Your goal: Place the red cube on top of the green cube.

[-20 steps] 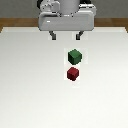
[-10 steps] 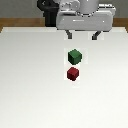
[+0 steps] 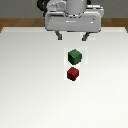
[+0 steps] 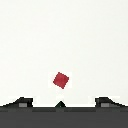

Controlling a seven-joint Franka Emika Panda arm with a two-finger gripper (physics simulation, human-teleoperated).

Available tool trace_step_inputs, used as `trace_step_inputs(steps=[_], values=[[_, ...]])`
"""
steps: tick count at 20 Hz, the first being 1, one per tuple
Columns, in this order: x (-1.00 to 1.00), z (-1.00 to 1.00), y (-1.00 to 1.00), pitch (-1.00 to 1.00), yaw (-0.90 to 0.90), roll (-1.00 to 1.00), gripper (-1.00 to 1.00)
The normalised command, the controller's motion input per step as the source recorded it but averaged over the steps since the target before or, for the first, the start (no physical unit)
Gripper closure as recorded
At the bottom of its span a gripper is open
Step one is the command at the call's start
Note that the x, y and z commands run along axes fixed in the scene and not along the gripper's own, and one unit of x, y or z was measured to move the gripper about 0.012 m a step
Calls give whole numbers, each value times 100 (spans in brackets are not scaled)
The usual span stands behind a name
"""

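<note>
The hand (image 3: 73, 36), spread wide and empty, hangs beyond the green cube (image 3: 74, 55); the red cube (image 3: 73, 74) lies nearer, past it.

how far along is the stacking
Nothing looks done: the red cube sits on the table, just in front of the green cube, not on it. In hand: the tool hangs open and empty above and behind both cubes. Left: grasp the red cube, lift it, set it on the green.

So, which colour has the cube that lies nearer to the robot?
Dark green: the green cube, clearest in the exterior view.
</note>
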Motion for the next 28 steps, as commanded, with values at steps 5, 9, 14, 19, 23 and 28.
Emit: trace_step_inputs(steps=[5, 9, 14, 19, 23, 28], values=[[20, 0, 20, 0, 0, 0, -100], [0, 0, 0, 0, -8, 0, -100], [0, -20, 0, 0, 0, 0, -100], [0, -100, 0, 0, 0, 0, -100], [0, -100, 0, 0, 0, 0, -100], [0, -100, 0, 0, 0, 0, -100]])
